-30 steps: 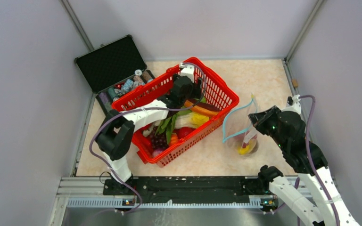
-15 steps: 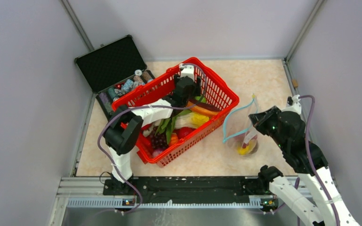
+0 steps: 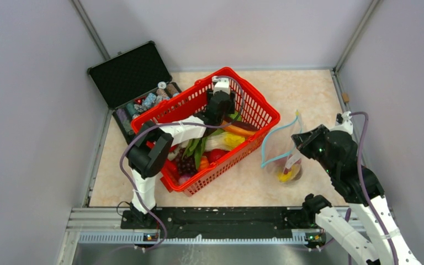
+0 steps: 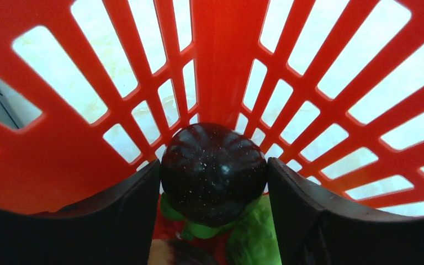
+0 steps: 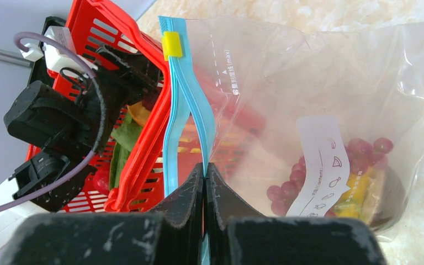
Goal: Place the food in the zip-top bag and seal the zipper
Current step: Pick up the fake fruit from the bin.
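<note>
Your left fingers [image 4: 135,207] are closing on a dark purple fruit [image 4: 214,175] against the red basket [image 3: 256,113] far wall, getting ready to lift. Your right fingers [image 5: 190,199] pinch the zipper [image 5: 185,110], pressed together on it, which props the zip-top bag [image 5: 320,83] mouth toward the basket. The bag sits on the bench [image 3: 309,88] just right of the basket.

Desk [image 3: 309,91]: case [image 3: 130,74] at rear left. Basket [image 3: 254,91] just right of the case, mid-desk, set diagonally. Bag [image 3: 287,163] right of the basket, near its front right wall.

In basket: a heap of food [image 3: 210,146]. Left gripper [image 4: 212,165] is inside at the rear corner, with a round fruit [image 4: 210,187] between its fingers, touching both.

In bag: several pieces [image 5: 359,182] at the bottom. Right gripper [image 5: 205,168] is pinched on the zipper [image 5: 179,110], at the bag's basket-side edge.
</note>
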Controlling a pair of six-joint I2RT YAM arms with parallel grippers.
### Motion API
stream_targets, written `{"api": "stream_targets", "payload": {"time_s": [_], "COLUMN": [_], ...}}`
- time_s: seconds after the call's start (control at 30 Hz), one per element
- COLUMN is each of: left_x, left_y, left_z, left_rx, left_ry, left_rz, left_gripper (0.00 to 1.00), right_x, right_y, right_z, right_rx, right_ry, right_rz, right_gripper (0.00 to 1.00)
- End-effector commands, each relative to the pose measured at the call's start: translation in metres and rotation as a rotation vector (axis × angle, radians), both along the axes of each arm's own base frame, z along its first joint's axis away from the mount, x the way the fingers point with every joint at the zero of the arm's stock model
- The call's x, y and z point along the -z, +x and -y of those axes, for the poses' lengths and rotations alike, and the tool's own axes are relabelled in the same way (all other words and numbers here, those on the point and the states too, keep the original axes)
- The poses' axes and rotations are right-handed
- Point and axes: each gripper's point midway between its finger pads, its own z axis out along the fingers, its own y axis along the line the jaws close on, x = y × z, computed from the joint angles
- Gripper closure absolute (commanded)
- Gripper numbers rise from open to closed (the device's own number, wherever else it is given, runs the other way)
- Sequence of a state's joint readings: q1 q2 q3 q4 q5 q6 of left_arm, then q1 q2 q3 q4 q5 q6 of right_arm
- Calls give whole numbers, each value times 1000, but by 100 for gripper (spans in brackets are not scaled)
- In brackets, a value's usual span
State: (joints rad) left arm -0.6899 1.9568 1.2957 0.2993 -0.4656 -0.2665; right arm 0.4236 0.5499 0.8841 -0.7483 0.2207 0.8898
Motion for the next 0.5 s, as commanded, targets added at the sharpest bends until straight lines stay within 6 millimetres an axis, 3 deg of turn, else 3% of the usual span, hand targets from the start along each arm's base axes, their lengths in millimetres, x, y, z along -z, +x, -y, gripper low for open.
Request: {"api": "stream_targets", "payload": {"time_s": [0.0, 0.13, 0.27, 0.47], "left_x": [-9, -9, -43, -96], "left_y": [12, 3, -14, -31], "left_z": [7, 5, 13, 10], "left_rx": [-14, 2, 92, 158], "left_ry": [-23, -36, -84, -120], "left_rz": [18, 9, 41, 114], "left_gripper": [35, 60, 84, 100], "right_x": [-27, -28, -28, -28], "right_y": [-2, -3, -3, -4], "right_z": [2, 4, 4, 5], "right_rx": [1, 6, 8, 12], "right_ry": [13, 14, 13, 14], "right_rz": [77, 81, 80, 83], "right_gripper": [99, 99, 99, 99]}}
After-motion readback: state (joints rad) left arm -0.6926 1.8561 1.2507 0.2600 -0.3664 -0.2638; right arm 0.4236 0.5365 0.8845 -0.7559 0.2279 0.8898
